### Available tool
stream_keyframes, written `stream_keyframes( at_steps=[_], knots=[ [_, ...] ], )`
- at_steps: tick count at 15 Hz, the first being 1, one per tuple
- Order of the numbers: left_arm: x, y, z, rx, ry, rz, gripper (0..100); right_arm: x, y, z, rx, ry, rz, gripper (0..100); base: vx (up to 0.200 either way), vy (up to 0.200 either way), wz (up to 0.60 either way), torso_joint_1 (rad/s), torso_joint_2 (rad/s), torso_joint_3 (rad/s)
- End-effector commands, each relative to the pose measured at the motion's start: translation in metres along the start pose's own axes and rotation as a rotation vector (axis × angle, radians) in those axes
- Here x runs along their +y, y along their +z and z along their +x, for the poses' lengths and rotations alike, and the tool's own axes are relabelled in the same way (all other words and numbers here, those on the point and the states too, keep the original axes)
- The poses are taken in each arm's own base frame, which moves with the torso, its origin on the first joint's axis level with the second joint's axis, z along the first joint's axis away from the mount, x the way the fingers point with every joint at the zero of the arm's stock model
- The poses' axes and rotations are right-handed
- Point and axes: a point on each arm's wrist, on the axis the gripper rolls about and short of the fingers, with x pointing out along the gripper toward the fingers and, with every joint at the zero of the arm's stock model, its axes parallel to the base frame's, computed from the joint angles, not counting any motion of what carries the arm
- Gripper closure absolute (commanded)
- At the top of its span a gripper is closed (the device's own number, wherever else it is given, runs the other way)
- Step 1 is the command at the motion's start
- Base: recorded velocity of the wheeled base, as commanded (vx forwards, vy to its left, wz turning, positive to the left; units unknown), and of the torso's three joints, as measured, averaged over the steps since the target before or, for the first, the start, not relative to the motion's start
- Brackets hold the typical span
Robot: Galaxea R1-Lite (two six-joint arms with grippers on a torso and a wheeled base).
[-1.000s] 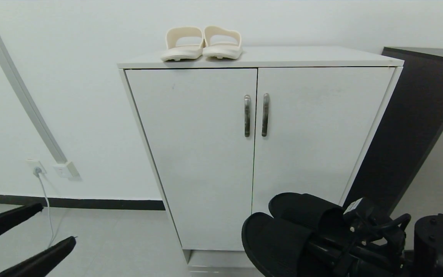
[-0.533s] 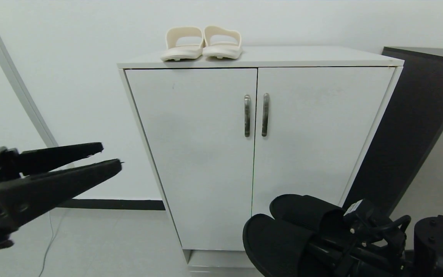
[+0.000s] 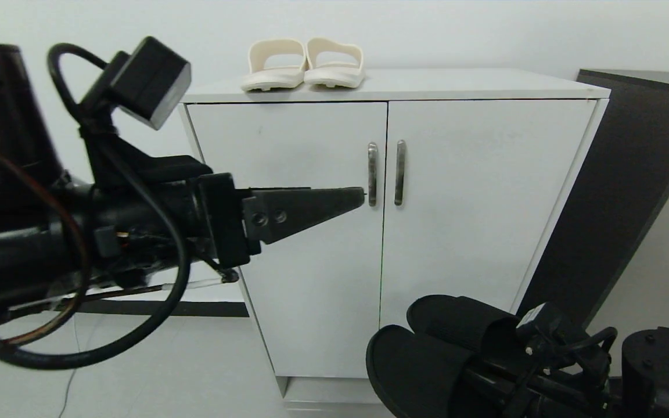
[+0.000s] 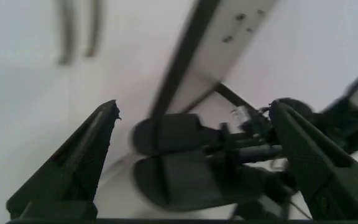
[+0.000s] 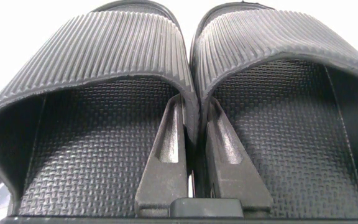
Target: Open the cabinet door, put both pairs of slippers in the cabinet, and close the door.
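Note:
The white cabinet (image 3: pixel 311 261) has both doors shut, with two metal handles, the left handle (image 3: pixel 373 174) and the right handle (image 3: pixel 399 172), at the middle seam. A cream pair of slippers (image 3: pixel 302 64) rests on its top. My left gripper (image 3: pixel 358 197) is level with the lower end of the left handle, tips just beside it; its fingers (image 4: pixel 92 149) stand wide open. My right gripper (image 5: pixel 191 102) is shut on the adjoining straps of the black pair of slippers (image 3: pixel 427 348), held low in front of the right door.
A dark panel (image 3: pixel 630 191) stands against the cabinet's right side. White wall with a black skirting strip (image 3: pixel 166 307) lies to the left, and grey floor (image 3: pixel 195 371) spreads before the cabinet.
My left arm has risen from the lower left and swung right across the left door, its tips now beside the left handle. The right arm and black slippers have stayed put.

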Motion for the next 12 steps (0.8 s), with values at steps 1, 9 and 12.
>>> stream_keyframes(
  at_steps=[1, 9, 12],
  knots=[
    [0.003, -0.001, 0.046, 0.051, -0.068, -0.012, 0, 0.0, -0.001, 0.001, 0.003, 0.0, 0.002, 100, 0.0, 0.0, 0.0, 0.0, 0.0, 0.0],
    [0.026, 0.01, 0.115, 0.037, -0.062, -0.086, 0, 0.0, -0.002, 0.002, 0.011, 0.001, 0.001, 100, 0.0, 0.0, 0.0, 0.0, 0.0, 0.0],
    [0.037, 0.009, 0.135, 0.002, 0.043, -0.085, 0, 0.0, -0.002, 0.002, 0.011, 0.003, 0.001, 100, 0.0, 0.0, 0.0, 0.0, 0.0, 0.0]
  ],
)
